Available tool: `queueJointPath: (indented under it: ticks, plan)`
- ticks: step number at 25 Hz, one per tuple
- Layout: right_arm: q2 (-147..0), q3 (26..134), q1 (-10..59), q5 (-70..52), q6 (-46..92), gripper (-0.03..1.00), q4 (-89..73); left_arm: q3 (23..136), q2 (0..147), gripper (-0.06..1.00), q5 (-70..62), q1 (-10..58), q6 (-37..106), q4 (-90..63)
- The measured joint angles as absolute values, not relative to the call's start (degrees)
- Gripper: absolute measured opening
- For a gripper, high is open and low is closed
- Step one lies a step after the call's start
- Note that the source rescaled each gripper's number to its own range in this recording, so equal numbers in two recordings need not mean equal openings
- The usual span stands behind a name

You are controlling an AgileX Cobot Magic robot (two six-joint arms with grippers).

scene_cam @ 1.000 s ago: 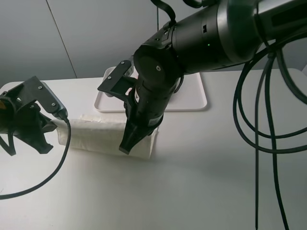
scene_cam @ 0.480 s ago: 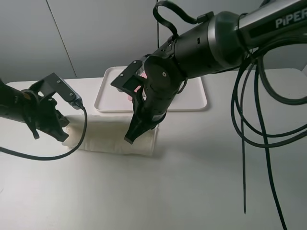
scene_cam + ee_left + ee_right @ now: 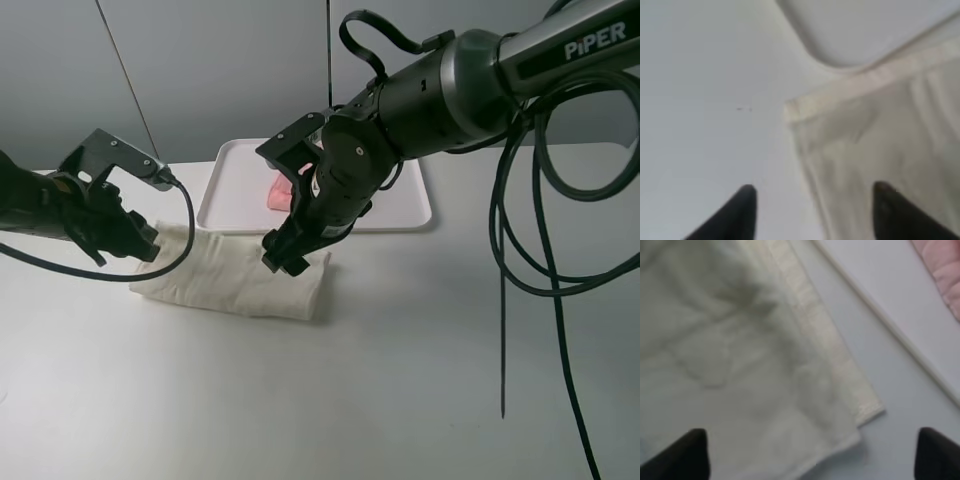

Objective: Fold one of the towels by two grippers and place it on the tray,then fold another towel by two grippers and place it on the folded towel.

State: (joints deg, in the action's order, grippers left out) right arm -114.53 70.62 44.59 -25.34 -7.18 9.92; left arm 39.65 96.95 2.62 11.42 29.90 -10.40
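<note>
Lettering PiPER [image 3: 594, 48] on right arm [image 3: 450, 95], pincer [image 3: 283, 262] over cream towel [image 3: 235, 278]

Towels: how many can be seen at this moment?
2. The cream towel lies folded on the table, just in front of the tray. The pink towel sits on the tray, mostly hidden behind the right arm. Others may be hidden behind it.

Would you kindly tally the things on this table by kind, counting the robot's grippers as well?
Towels: 2 (cream towel, pink towel)
Trays: 1 (white tray)
Grippers: 2 (left gripper, right gripper)
Total: 5
</note>
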Motion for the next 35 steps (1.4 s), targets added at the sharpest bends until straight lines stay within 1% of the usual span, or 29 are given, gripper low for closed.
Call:
queueJointPath:
  ticks: [2, 3, 4, 7, 10, 16, 20, 24, 27, 31, 35]
  plan:
    - [-114.53, 70.62, 44.59, -25.74, -8.87, 0.99, 9.92, 39.65, 96.95, 0.93, 2.78, 11.42, 29.21, -10.78]
    - [-114.53, 70.62, 44.59, -26.23, -9.10, 1.00, 9.92, 39.65, 96.95, 0.97, 2.38, 11.42, 29.10, -11.05]
    - [-114.53, 70.62, 44.59, -26.95, -9.41, 1.00, 9.92, 39.65, 96.95, 0.99, 1.83, 11.42, 29.10, -11.19]
    - [-114.53, 70.98, 44.59, -29.47, -9.75, 1.00, 9.92, 39.89, 96.95, 0.99, 0.00, 11.42, 29.01, -11.84]
    - [-114.53, 72.11, 44.59, -33.31, -9.86, 1.00, 9.92, 42.17, 96.97, 0.99, -5.11, 10.63, 27.77, -12.38]
    - [-114.53, 76.17, 44.59, -39.44, -9.73, 1.00, 7.09, 54.34, 101.41, 0.99, -26.15, 4.42, 17.26, -12.82]
    - [-114.53, 79.12, 44.59, -42.76, -9.73, 1.00, 6.22, 61.49, 105.93, 0.99, -35.98, 3.51, 10.78, -10.30]
    - [-114.53, 80.15, 44.59, -45.68, -9.38, 1.00, 5.69, 65.23, 109.13, 0.99, -39.46, 3.51, 6.13, -6.51]
    - [-114.53, 80.25, 43.96, -46.20, -7.54, 1.00, 1.85, 66.48, 111.94, 0.99, -41.33, 3.51, 4.52, -4.95]
    - [-114.53, 80.25, 41.56, -46.62, -2.52, 1.00, -5.87, 66.61, 114.60, 0.99, -41.55, 3.51, 4.04, -4.28]
    - [-114.53, 80.25, 40.21, -46.73, -0.58, 1.00, -7.22, 66.61, 115.41, 0.99, -40.63, 3.51, 3.75, -4.17]
